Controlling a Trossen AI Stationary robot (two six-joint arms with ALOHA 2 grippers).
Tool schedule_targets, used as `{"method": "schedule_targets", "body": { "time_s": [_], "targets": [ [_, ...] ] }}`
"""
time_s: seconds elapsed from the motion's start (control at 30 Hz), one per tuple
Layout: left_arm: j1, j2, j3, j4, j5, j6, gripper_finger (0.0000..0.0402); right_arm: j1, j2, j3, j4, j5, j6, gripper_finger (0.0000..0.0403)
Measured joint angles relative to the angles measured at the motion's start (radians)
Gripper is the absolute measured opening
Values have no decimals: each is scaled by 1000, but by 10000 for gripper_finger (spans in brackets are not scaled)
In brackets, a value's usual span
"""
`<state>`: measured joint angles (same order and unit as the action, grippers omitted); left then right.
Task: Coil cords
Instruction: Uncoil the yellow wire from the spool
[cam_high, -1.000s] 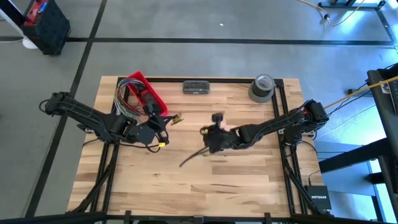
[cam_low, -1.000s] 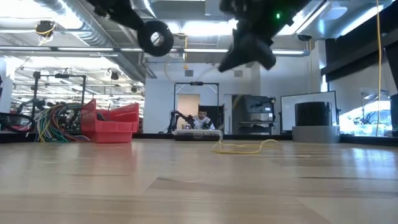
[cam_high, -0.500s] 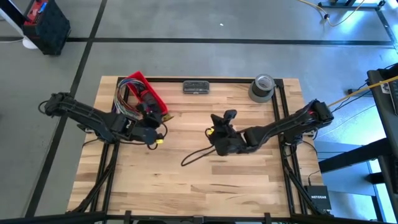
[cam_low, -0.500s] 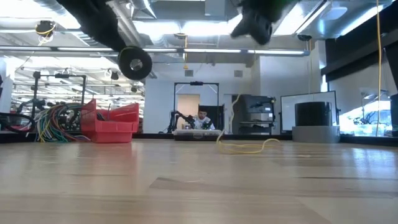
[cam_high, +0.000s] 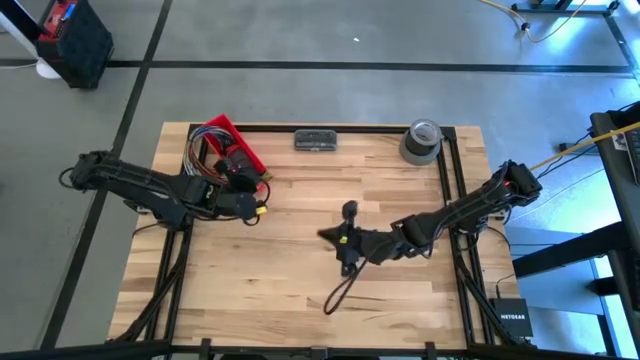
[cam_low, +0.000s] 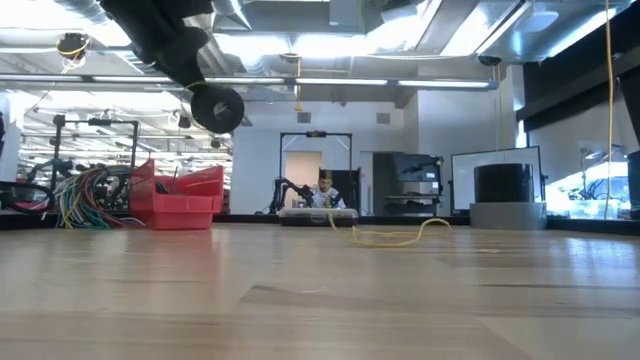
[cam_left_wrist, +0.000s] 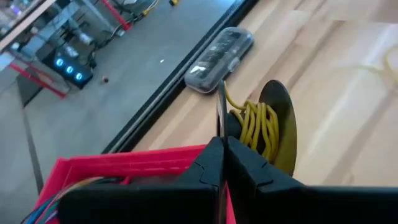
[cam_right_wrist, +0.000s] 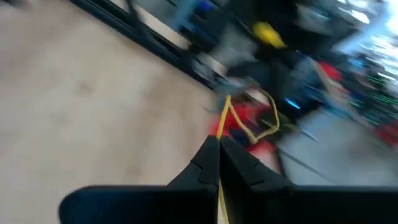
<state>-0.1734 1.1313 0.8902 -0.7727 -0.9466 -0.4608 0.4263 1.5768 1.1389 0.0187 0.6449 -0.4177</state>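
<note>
My left gripper is shut on a small black spool with yellow cord wound on it. It holds the spool above the table's left half, beside the red bin. My right gripper is over the table's middle, shut on a free stretch of the cord. More of the cord lies in loose loops on the wood. A thin dark cable loop hangs in the air from my right gripper toward the near edge. My left gripper pinches the rim of the spool's thin flange between its two fingers, which slant downward. The spool is lifted clear of the table, with its wound cord just beyond the fingertips. My right gripper pinches the cord between its shut fingers. The cord leaves the fingertips and curves away slack, and the gripper is raised off the table.
A red bin with multicoloured wires stands at the far left. A clear case and a tape roll sit along the far edge. The near half of the table is bare wood. A person sits beyond the table.
My right gripper has risen and gone toward the table's near edge with the cord, leaving the low view's top. My left gripper has gone toward the table's left edge and sunk a little, tipping, with the spool. The cord on the table has shifted slightly.
</note>
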Motion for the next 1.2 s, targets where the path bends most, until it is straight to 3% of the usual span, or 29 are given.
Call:
{"method": "schedule_targets", "body": {
  "time_s": [0.23, 0.37, 0.47, 0.6, 0.83, 0.9, 1.07, 1.2],
  "targets": [
    [40, 0, 0, 0, -34, -58, 5, -3, 19, 0, 5, -372, 6, 5],
    [31, 0, 0, 50, -39, -34, 5, -11, 27, 0, -111, -413, 66, 5],
    [-2, 0, 0, 146, -27, 36, 5, -39, 27, 0, -233, -333, 161, 5],
    [-57, -8, 1, 259, 65, 155, 5, -94, 27, -1, -389, -157, 277, 10],
    [-126, -19, 1, 226, 160, 229, 5, -189, 28, -2, -662, 197, 626, 25],
    [-130, -19, 1, 213, 162, 229, 5, -213, 28, -2, -721, 226, 714, 36],
    [-129, -19, 1, 207, 162, 228, 5, -232, 28, -2, -773, 93, 785, 90],
    [-129, -19, 1, 208, 200, 229, 5, -222, 26, 20, -823, -211, 796, 134]
  ]
}}
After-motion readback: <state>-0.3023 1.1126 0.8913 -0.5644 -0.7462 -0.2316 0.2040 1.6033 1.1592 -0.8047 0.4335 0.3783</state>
